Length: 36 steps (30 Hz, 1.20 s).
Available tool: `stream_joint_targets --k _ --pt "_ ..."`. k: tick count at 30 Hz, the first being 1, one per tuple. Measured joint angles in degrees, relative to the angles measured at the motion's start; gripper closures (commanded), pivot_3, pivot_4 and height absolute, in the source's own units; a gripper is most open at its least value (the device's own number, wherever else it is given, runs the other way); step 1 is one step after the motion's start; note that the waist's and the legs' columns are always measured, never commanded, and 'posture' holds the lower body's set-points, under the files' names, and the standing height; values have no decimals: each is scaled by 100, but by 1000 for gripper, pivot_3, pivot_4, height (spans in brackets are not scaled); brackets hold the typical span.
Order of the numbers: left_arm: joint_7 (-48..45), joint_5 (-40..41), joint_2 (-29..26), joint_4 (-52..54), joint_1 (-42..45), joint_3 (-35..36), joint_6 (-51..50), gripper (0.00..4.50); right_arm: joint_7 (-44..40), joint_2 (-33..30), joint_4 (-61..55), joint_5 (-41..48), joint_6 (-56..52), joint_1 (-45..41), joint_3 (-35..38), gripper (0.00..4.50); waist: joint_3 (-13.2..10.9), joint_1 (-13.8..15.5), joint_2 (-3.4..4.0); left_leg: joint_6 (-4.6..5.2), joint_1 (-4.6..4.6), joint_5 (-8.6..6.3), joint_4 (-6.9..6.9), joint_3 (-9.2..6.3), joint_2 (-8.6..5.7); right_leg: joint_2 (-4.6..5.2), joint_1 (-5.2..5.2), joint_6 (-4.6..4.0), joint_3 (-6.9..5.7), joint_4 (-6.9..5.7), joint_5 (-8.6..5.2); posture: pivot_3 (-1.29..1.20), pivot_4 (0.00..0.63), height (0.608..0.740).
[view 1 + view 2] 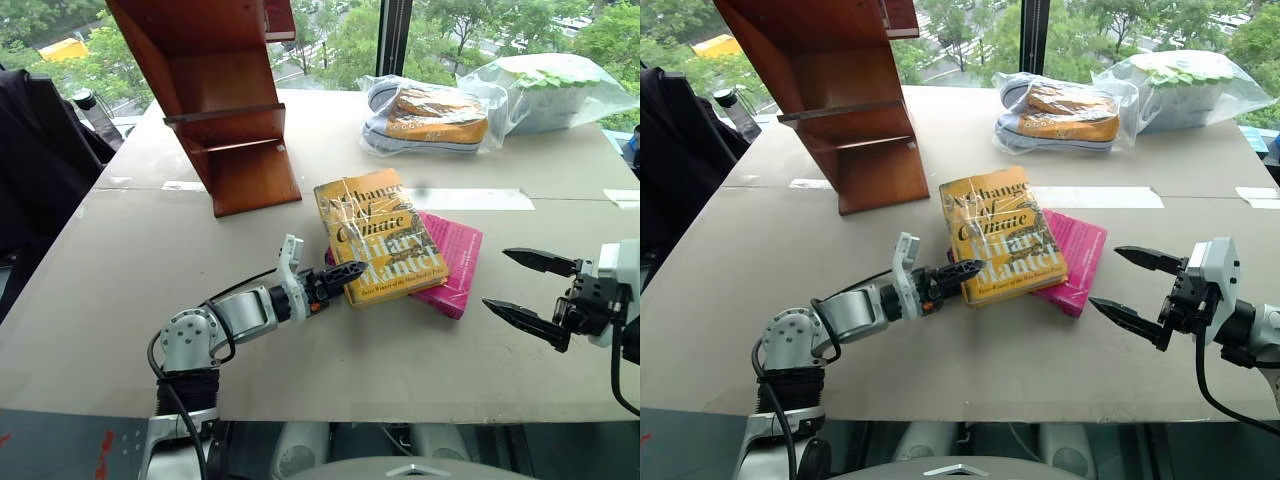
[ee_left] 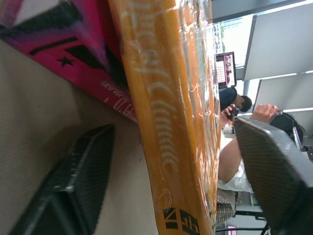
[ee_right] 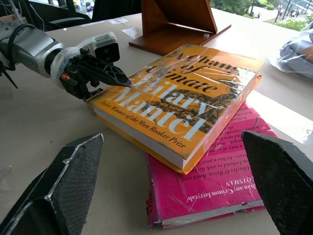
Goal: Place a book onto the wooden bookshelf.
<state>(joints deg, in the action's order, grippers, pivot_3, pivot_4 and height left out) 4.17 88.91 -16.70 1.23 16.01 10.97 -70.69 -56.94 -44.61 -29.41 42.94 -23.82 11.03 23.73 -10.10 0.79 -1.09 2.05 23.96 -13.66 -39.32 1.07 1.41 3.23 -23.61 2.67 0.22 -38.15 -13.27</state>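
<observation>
Now the left gripper (image 1: 345, 275) brackets the book's (image 1: 385, 238) near corner, not yet clamped.

Going left to right: the shelf (image 1: 215, 95) stands well beyond and to the left of that gripper; its fingers (image 3: 105, 73) sit one over the cover and one low by the table (image 1: 100, 300), the spine between them in the left wrist view, with daylight at both pads. The book lies flat just ahead of it, resting partly on a pink book (image 1: 455, 260). Further right, the right gripper (image 1: 535, 290) hovers spread wide and empty, near the pink book's edge. The paperback looks thick, stiff enough to lift by one edge and moderately heavy; its glossy wrap will likely be slippery, so a deep bite along the spine edge seems safer than a corner pinch.
</observation>
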Motion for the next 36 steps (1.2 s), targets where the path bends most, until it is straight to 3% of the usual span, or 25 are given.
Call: stream_joint_targets --k 3,5,6,11,15,17,21,24,29,32,36 --pt "12 274 1 -7 86 -13 1 3813 8 0 0 10 3 3 0 0 0 10 0 0 0 0 3 -6 0 0 1 -1 -6 0 -1 0 150 693" --pt "77 361 -40 77 146 -25 18 4414 7 0 1 10 7 -22 -1 0 0 13 0 0 0 0 3 -5 0 1 1 -1 -5 1 0 0 150 693" --pt "116 364 -94 162 174 -24 53 4485 7 0 1 10 10 -28 -2 0 0 11 -1 0 0 0 2 -4 0 2 1 -1 -5 2 0 0 150 693" --pt "-278 -177 -739 1369 840 -35 442 4485 46 34 124 50 15 -304 -12 0 -9 8 -12 -1 5 0 2 -4 -2 0 -1 -2 -7 5 1 0 150 693" --pt "-1120 -1739 -1626 2349 2100 -462 1114 4485 188 279 500 81 40 -842 -78 0 -6 15 -8 -1 7 0 9 5 -14 -3 1 -2 0 22 0 0 150 693" --pt "-1519 -2821 -2113 2554 2531 -1016 1605 4485 240 370 730 27 84 -1108 -163 0 -7 12 -10 -1 10 0 13 12 -20 -6 0 -2 4 27 0 0 150 693" --pt "-2415 -6404 -3517 2523 3595 -3094 3257 4485 247 624 1312 -83 186 -1923 -506 0 -18 -6 -11 -1 27 0 25 25 -18 -23 -25 -2 10 29 0 0 150 693" --pt "-2652 -8552 -4222 1987 3952 -3637 4463 4485 301 789 1599 -84 194 -2487 -664 0 -26 -18 1 -2 28 0 37 24 -9 -31 -35 -2 9 27 0 0 150 693" --pt "-2806 -10214 -4966 1205 3909 -3538 5197 4485 405 832 1810 -21 6 -3060 -798 0 -30 -11 0 -2 97 2 35 24 -8 -32 -97 23 -2 19 13 0 150 693" --pt "-2957 -10738 -5316 935 3712 -3243 5447 4485 783 887 1878 -20 -247 -3620 -873 0 -33 -33 0 -2 105 1 34 25 -8 -27 -114 26 8 18 14 0 150 693" --pt "-3129 -11141 -5385 635 3426 -2930 5745 4485 1146 948 1876 -99 -514 -3996 -1058 0 -34 23 -3 -2 118 1 29 25 -9 -22 -114 29 -14 18 11 0 150 693"
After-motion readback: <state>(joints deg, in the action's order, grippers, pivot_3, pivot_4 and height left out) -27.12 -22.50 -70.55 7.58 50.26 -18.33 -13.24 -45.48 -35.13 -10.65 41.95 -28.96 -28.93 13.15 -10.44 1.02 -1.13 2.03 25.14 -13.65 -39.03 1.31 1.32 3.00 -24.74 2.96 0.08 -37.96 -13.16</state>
